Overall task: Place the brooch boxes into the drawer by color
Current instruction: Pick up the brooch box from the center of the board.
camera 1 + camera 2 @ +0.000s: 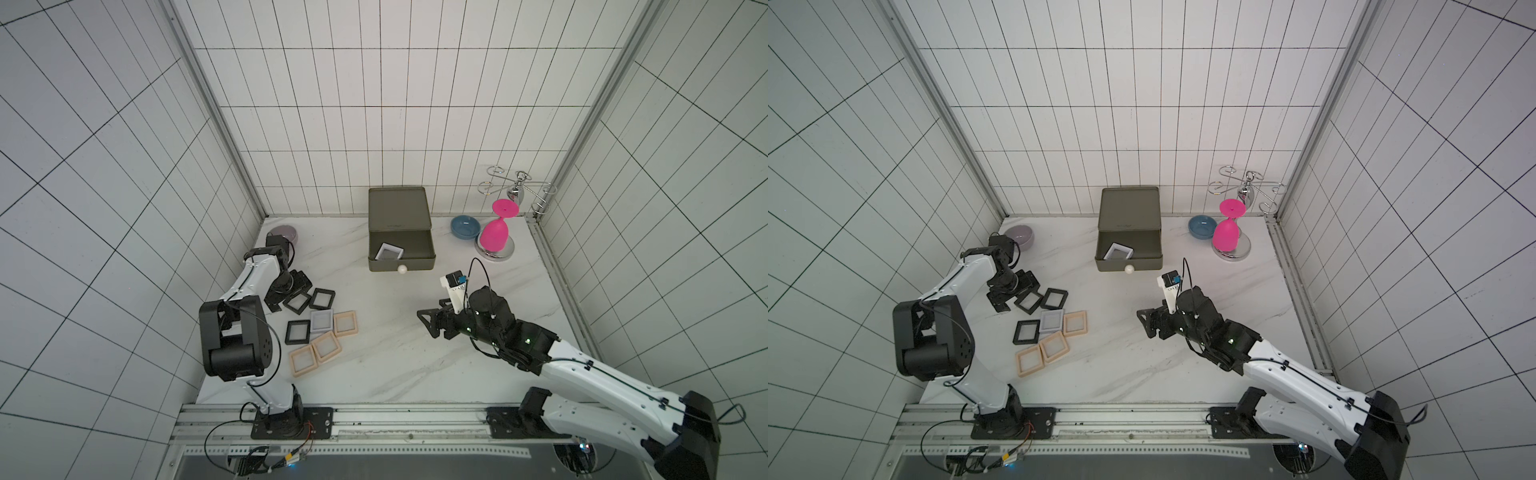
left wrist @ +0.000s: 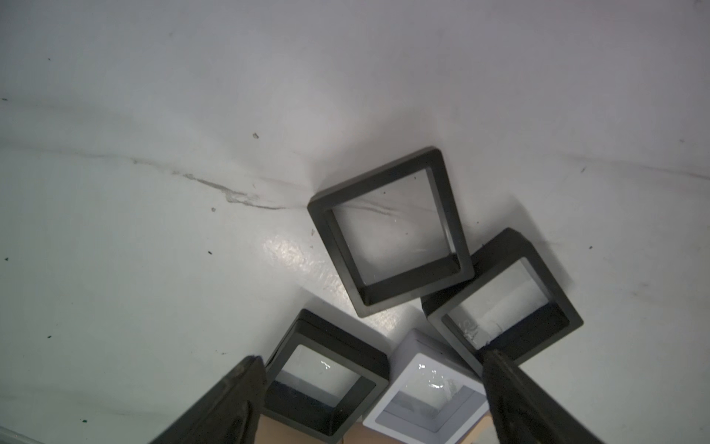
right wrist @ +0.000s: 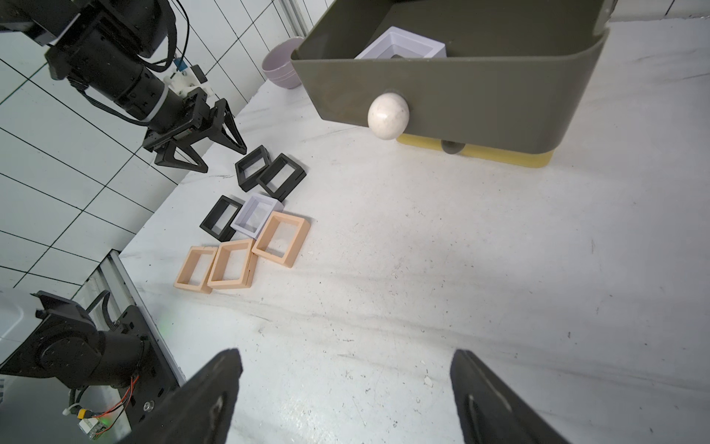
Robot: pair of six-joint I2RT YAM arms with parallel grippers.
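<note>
The drawer [image 1: 398, 210] stands at the back middle, its olive top tier [image 3: 480, 88] with the white knob [image 1: 402, 269] pulled out; one white brooch box [image 1: 389, 251] lies tilted inside. On the table's left lie three black brooch boxes [image 1: 297, 302] [image 1: 322, 298] [image 1: 298, 331], a white one [image 1: 322, 320] and three peach ones [image 1: 345, 323] [image 1: 326, 347] [image 1: 304, 361]. My left gripper [image 1: 286, 297] [image 2: 372, 355] hovers open just over the black boxes, holding nothing. My right gripper [image 1: 426, 322] [image 3: 344, 353] is open and empty over bare table, in front of the drawer to its right.
A purple bowl [image 1: 282, 235] sits at the back left behind the left arm. A blue bowl [image 1: 465, 226], an upturned pink goblet [image 1: 496, 232] and a chrome wire rack [image 1: 515, 187] stand at the back right. A yellow tier [image 3: 499, 155] shows under the open one.
</note>
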